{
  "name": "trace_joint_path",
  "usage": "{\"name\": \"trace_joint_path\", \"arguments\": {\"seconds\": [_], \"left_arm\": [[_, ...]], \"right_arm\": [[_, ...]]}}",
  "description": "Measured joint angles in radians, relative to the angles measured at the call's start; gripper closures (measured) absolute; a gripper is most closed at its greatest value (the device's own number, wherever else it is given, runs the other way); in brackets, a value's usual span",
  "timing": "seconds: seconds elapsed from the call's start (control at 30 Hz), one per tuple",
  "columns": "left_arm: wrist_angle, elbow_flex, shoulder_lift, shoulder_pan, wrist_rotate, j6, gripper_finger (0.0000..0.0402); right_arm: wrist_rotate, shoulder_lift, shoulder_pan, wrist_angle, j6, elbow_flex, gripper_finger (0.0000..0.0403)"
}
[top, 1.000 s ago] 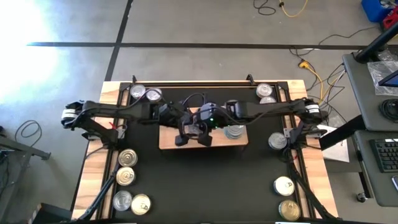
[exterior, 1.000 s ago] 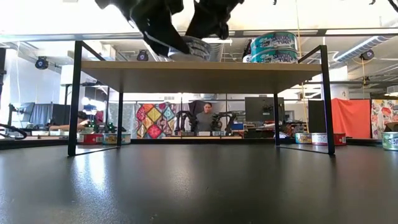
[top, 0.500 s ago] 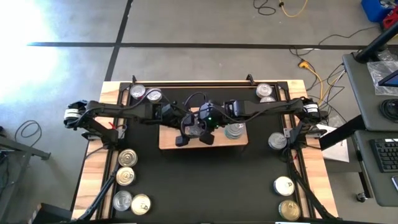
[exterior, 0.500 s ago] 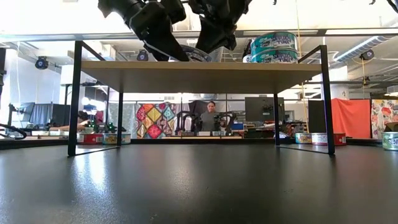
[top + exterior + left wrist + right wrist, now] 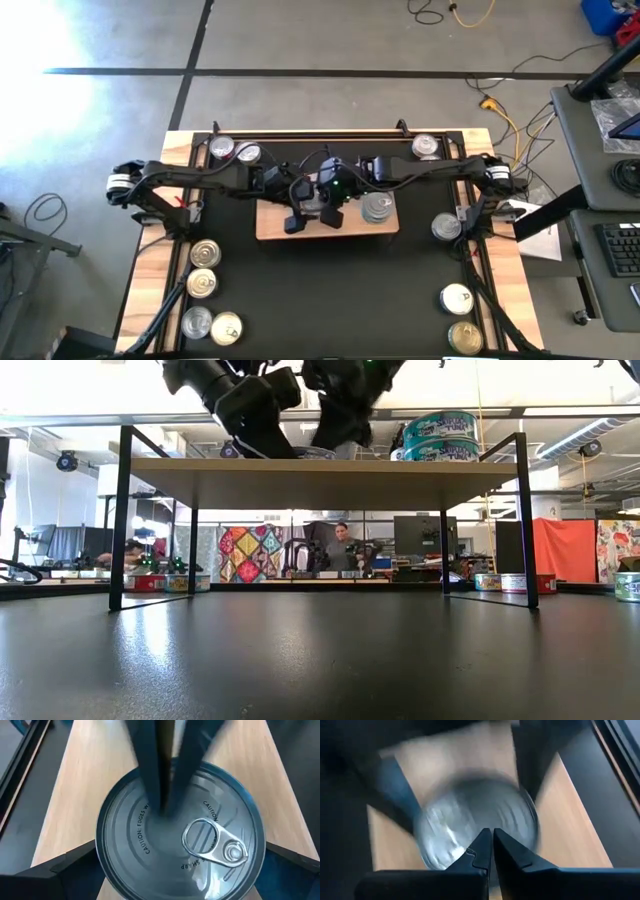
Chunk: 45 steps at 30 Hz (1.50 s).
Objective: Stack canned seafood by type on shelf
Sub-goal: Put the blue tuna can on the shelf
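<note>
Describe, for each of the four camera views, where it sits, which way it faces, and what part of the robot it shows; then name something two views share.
High view: above, facing straight down; both arms meet over the shelf.
Low view: table height, looking level across; arms descend onto the shelf top.
Left wrist view: looks down on a silver tin between the left gripper's open fingers.
Right wrist view: looks past the shut right gripper at the same tin.
Shared: both wrist views show that tin on the shelf.
</note>
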Motion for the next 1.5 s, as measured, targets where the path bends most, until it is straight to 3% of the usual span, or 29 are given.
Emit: {"name": "trace_joint_path", "arguments": {"seconds": [0.17, 0.63, 0.97, 1.27, 1.5], "left_arm": [[0.005, 0.002, 0.011, 0.0, 0.008, -0.002, 0.0002], [-0.064, -0.001, -0.018, 0.001, 0.025, -0.025, 0.0002], [-0.127, -0.007, -0.103, 0.01, -0.047, -0.015, 0.0002], [-0.133, -0.006, -0.241, 0.01, -0.1, -0.08, 0.0002], [-0.107, -0.005, -0.318, 0.009, -0.099, -0.159, 0.0002]], "right_arm": [[-0.074, 0.001, 0.0, 0.042, -0.04, -0.02, 0.039], [-0.073, 0.004, -0.011, -0.07, -0.033, -0.057, 0.039], [-0.069, 0.003, -0.028, -0.086, 0.025, -0.058, 0.039], [0.055, 0.001, -0.05, -0.181, 0.151, -0.059, 0.039], [0.162, 0.001, -0.053, -0.203, 0.42, -0.06, 0.039]]}}
